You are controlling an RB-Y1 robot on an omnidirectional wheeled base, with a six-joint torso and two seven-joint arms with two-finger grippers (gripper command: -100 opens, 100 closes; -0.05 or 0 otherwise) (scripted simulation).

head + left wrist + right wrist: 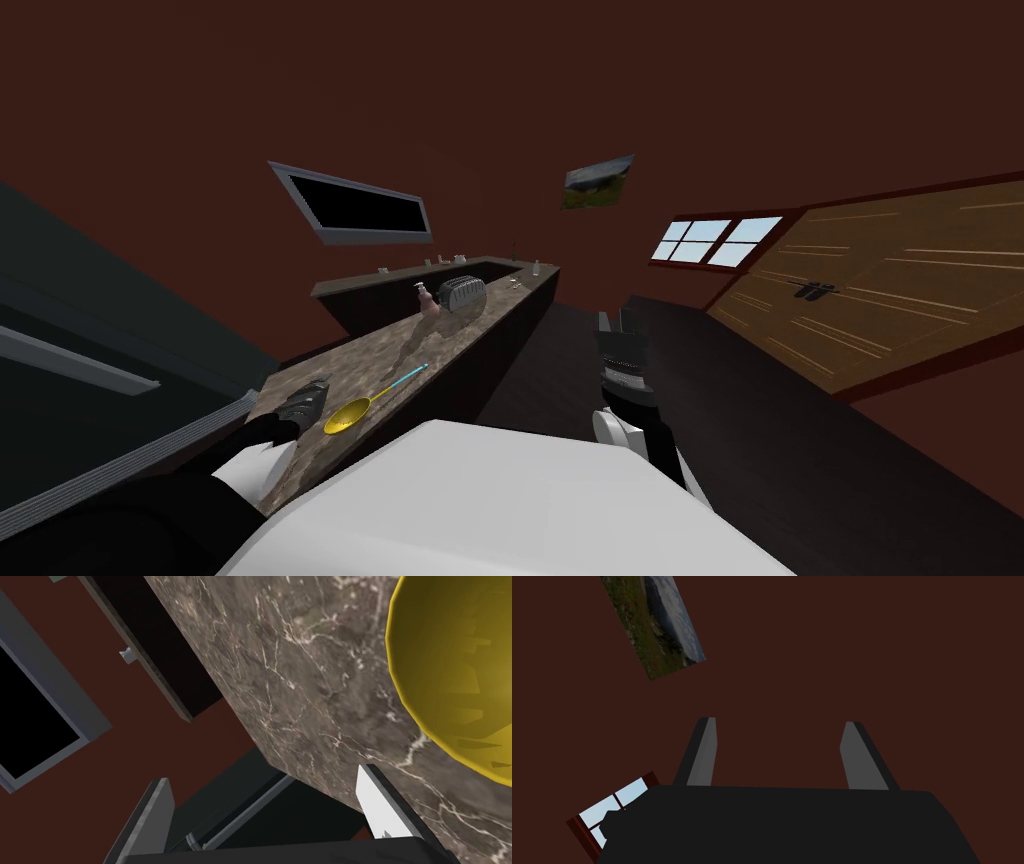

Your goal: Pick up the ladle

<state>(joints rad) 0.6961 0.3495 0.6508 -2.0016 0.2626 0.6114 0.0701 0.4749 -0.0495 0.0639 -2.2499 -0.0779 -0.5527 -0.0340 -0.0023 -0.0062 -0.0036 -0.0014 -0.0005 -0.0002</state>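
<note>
Jaws of the left arm gape wide and empty over the marbled bench (pixel 455 335), just beside the bowl of the yellow, blue-handled ladle (pixel 348 415) lying at the bench's near end. Right jaws hang open, empty, off the bench.

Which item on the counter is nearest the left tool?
The ladle, its yellow bowl beside the left tool; the toaster and pink bottle stand farther along.

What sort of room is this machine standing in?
Most likely a kitchen. A long, brown marbled countertop carries a toaster and a pink pump bottle, and a yellow ladle with a blue handle lies on it nearer the robot.
</note>
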